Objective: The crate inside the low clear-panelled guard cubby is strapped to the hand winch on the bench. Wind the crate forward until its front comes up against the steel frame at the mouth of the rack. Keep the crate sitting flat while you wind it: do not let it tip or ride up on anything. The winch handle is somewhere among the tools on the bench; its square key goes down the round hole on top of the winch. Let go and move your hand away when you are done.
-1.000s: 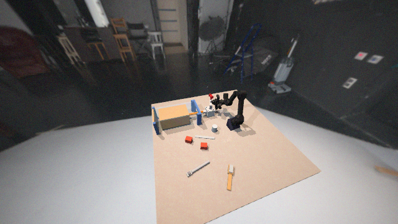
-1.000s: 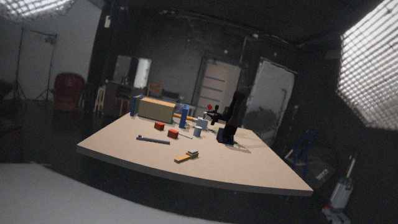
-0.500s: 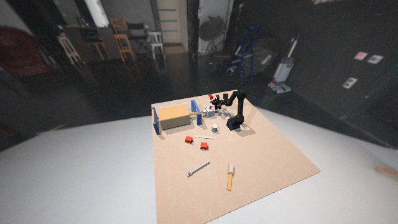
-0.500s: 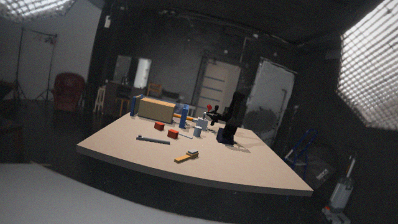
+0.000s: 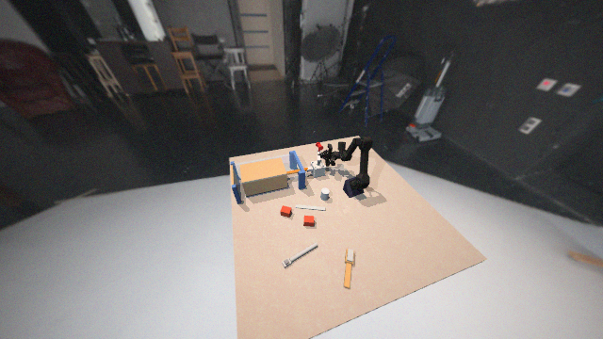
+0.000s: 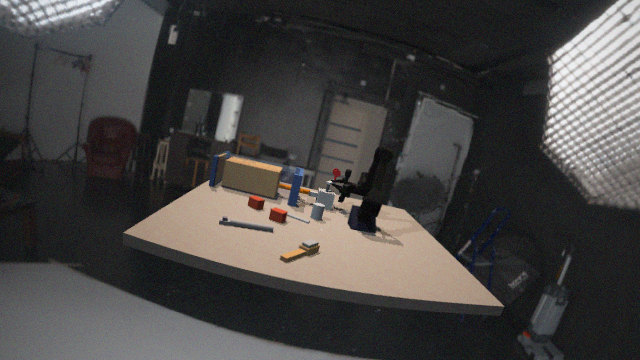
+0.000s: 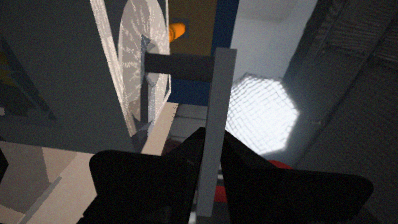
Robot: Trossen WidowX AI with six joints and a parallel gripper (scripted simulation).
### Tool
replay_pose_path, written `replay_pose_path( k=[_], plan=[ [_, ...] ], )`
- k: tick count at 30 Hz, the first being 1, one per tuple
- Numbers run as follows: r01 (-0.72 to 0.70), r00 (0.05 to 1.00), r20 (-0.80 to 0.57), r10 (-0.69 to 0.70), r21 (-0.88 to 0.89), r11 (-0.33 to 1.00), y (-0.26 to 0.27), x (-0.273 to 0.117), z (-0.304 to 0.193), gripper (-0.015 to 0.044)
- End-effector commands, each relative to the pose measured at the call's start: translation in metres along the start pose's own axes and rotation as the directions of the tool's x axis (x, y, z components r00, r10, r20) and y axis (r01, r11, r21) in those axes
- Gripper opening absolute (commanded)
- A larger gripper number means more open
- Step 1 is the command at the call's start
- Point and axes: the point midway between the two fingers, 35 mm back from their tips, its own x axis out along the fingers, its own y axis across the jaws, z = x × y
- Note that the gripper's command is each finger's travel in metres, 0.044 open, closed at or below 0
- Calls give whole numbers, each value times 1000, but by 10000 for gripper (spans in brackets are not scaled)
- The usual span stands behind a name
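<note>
The tan crate [image 5: 264, 183] [image 6: 251, 177] sits flat in the cubby, with a gap between its front and the blue frame [image 5: 301, 180] [image 6: 295, 190] at the mouth. An orange strap [image 5: 297, 171] [image 6: 301, 190] [image 7: 176, 31] runs from the crate towards the pale winch [image 5: 318, 170] [image 6: 325, 199] [image 7: 131, 30]. My gripper [image 5: 321, 154] [image 6: 332, 183] [image 7: 211, 133] is shut on the grey crank bar of the winch handle [image 7: 222, 85], above the winch. Its red knob [image 5: 319, 146] [image 6: 336, 173] is up. The shaft [image 7: 182, 66] reaches the winch's top hub; how deep the key sits is hidden.
A grey cylinder [image 5: 325, 194] [image 6: 317, 212] stands near the winch. Two red blocks [image 5: 285, 211] [image 5: 309, 220] and a pale bar [image 5: 310, 207] [image 6: 298, 218] lie nearer the front. A grey wrench-like tool [image 5: 301, 254] [image 6: 247, 226] and an orange-handled tool [image 5: 348, 275] [image 6: 295, 254] lie beyond them.
</note>
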Motion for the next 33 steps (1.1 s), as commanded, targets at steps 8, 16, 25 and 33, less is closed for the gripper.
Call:
replay_pose_path(
  k=[8, 16, 25, 33],
  plan=[
    [0, 1000, 0, 0, 0, 1000, 0, 0, 0, 210],
    [0, 1000, 0, 0, 0, 1000, 0, 0, 0, 240],
    [0, 1000, 0, 0, 0, 1000, 0, 0, 0, 240],
    [0, 1000, 0, 0, 0, 1000, 0, 0, 0, 240]
  ],
)
